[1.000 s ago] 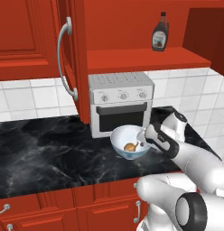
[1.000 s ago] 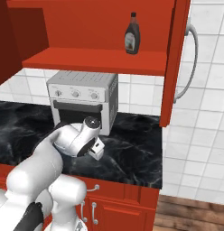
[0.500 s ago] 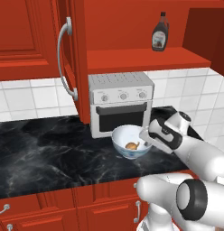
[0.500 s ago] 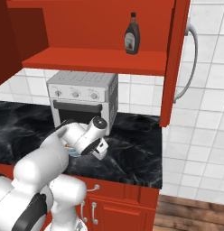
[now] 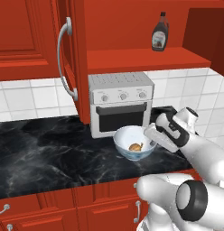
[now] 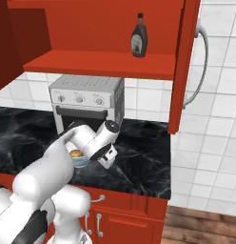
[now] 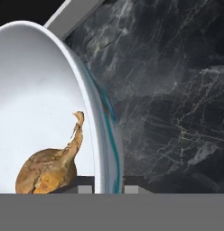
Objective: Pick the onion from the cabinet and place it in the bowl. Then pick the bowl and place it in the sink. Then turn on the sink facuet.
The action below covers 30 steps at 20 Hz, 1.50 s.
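The white bowl (image 5: pixel 132 140) stands on the black marble counter in front of the toaster oven. The golden-brown onion (image 5: pixel 136 146) lies inside it. My gripper (image 5: pixel 151 139) is at the bowl's right rim, shut on the rim. In the hand view the bowl's wall (image 7: pixel 102 135) runs between my two fingertips (image 7: pixel 85 189), with the onion (image 7: pixel 50 167) just inside. From the right base view my hand covers most of the bowl (image 6: pixel 82 161). The red cabinet (image 5: pixel 145 57) stands open above, its door (image 5: pixel 71 58) swung left. The sink and the sink facuet are out of view.
A silver toaster oven (image 5: pixel 120 101) sits right behind the bowl. A dark brown bottle (image 5: pixel 160 32) stands on the cabinet shelf. The counter's front edge (image 5: pixel 64 189) runs above low red cupboards. White tiles cover the back wall.
The jaws have gone from wide open to shut on the bowl's right rim. The hand has moved slightly to the right; bowl and onion have moved with it.
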Available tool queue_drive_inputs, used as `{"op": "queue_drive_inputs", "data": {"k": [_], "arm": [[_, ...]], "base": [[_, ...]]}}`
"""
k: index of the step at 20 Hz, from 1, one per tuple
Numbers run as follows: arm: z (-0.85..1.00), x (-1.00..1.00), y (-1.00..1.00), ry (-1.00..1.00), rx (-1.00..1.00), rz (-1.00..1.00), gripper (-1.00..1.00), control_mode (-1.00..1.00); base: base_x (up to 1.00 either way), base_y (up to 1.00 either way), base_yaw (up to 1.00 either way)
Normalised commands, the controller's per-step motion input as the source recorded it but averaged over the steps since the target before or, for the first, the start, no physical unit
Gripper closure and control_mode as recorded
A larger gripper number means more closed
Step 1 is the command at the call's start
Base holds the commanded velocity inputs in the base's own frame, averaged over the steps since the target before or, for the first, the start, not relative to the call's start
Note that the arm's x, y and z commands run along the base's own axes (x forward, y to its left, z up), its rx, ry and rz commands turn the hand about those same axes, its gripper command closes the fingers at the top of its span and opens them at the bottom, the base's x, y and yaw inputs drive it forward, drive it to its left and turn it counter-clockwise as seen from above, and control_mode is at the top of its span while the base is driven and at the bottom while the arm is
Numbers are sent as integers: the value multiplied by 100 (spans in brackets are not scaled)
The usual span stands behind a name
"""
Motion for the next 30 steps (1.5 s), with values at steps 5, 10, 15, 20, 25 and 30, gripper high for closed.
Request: {"op": "queue_drive_inputs", "data": {"k": [5, 10, 15, 20, 25, 30], "arm": [[75, -78, 12, -25, -5, -9, 100, -100], [79, -73, 16, -1, -2, -21, 100, -100], [98, -65, 3, 0, -2, -28, 100, -100], [100, -52, -3, 2, 0, -30, 100, -100], [97, -44, -5, 2, 0, -30, 100, -100], [17, -23, -2, -7, 1, -20, 100, -100]], "base": [[0, 0, 0], [0, 0, 0], [0, 0, 0], [0, 0, 0], [0, 0, 0], [0, 0, 0]]}}
